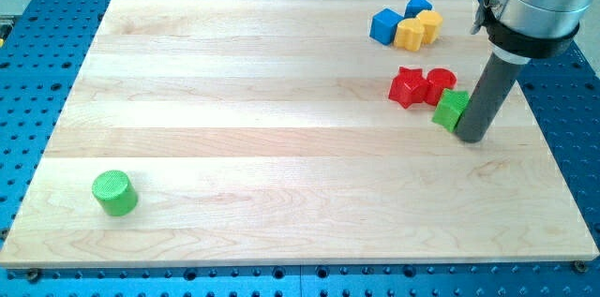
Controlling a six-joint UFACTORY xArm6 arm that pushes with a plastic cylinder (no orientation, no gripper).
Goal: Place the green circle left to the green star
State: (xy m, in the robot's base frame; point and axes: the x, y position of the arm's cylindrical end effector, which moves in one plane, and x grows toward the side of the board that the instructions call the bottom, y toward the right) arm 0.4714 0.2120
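Observation:
The green circle point(114, 193) is a short green cylinder near the bottom left of the wooden board point(281, 147). The green star point(451, 110) lies at the right side of the board, partly hidden by the rod. My tip point(470, 138) rests on the board right against the green star's right side. The green circle is far to the left of the star and of my tip.
A red star point(407, 86) and a red cylinder point(440, 81) sit just above-left of the green star. Two blue blocks point(384, 26) point(418, 5) and two yellow blocks point(409, 34) point(428, 23) cluster near the top right. The board's right edge is near the tip.

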